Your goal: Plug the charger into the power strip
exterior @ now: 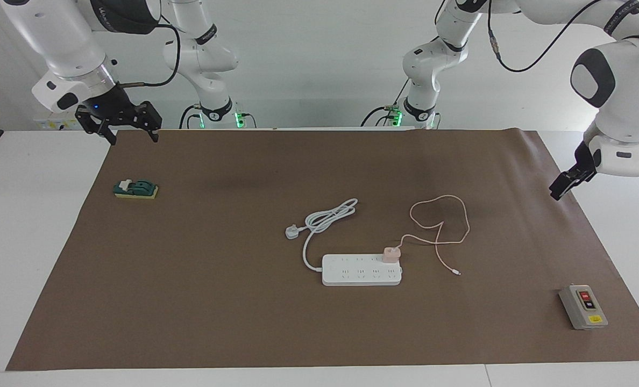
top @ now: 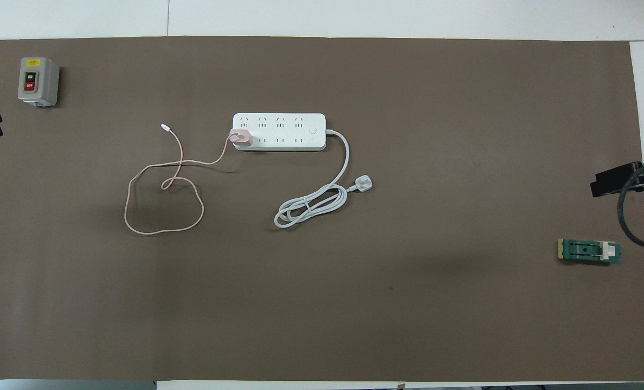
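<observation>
The white power strip lies flat near the middle of the brown mat, also in the overhead view. The pale-pink charger stands upright on the strip, in the row nearer the robots at the end toward the left arm, also in the overhead view. Its thin pink cable loops loosely on the mat beside the strip. My right gripper is open and empty, over the mat's edge at the right arm's end. My left gripper hangs over the mat's edge at the left arm's end. Both are well away from the strip.
The strip's thick white cord and three-pin plug lie coiled nearer the robots than the strip. A grey switch box with red and black buttons sits toward the left arm's end. A small green and yellow part lies toward the right arm's end.
</observation>
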Motion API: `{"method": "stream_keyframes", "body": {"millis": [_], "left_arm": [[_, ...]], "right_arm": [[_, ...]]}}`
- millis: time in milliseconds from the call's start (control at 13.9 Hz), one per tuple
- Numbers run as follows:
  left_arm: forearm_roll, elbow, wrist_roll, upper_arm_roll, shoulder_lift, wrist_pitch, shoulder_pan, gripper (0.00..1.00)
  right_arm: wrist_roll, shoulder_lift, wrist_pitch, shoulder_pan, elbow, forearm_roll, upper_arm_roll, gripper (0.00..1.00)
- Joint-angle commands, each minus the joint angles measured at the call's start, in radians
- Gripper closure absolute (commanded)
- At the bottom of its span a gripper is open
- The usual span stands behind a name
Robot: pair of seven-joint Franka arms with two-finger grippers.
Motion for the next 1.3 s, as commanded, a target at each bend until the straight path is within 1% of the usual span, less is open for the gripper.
{"method": "stream_keyframes", "body": {"millis": [0, 216, 577, 721, 793, 865, 938, 1010, 1082, 1154, 1226], "left_arm": [[-0.059, -0.022, 0.096, -0.007, -0.052, -0.041, 0.043, 0.01], [-0.081, -0.011, 0.086, -0.009, -0.057, -0.04, 0.048, 0.01], [-0.108, 0.07, 0.081, -0.009, -0.052, -0.089, 0.044, 0.0], [-0.151, 0.081, 0.083, 0.001, -0.061, -0.104, 0.037, 0.0], [-0.155, 0.063, 0.084, 0.007, -0.087, -0.095, 0.033, 0.0], [-0.155, 0.023, 0.083, 0.011, -0.105, -0.078, 0.027, 0.0], [-0.162, -0.02, 0.081, 0.028, -0.133, -0.052, -0.002, 0.0], [-0.164, -0.073, 0.083, 0.062, -0.174, -0.035, -0.05, 0.0], [-0.164, -0.125, 0.076, 0.104, -0.217, -0.014, -0.129, 0.0], [-0.164, -0.153, 0.057, 0.149, -0.234, -0.011, -0.191, 0.0], [-0.165, -0.16, 0.037, 0.172, -0.236, -0.02, -0.235, 0.0]], "right_arm": [[0.008, -0.015, -0.008, -0.013, -0.013, -0.006, 0.011, 0.0], [0.008, -0.015, -0.008, -0.013, -0.013, -0.006, 0.011, 0.0], [0.008, -0.015, -0.008, -0.013, -0.013, -0.006, 0.011, 0.0], [0.008, -0.015, -0.008, -0.013, -0.013, -0.006, 0.011, 0.0], [0.008, -0.015, -0.008, -0.013, -0.013, -0.006, 0.013, 0.0], [0.008, -0.015, -0.008, -0.013, -0.013, -0.006, 0.011, 0.0], [0.008, -0.015, -0.008, -0.013, -0.013, -0.006, 0.013, 0.0], [0.008, -0.015, -0.008, -0.013, -0.013, -0.006, 0.011, 0.0], [0.008, -0.015, -0.008, -0.013, -0.013, -0.006, 0.011, 0.0], [0.008, -0.015, -0.008, -0.013, -0.013, -0.006, 0.013, 0.0], [0.008, -0.015, -0.008, -0.013, -0.013, -0.006, 0.011, 0.0]]}}
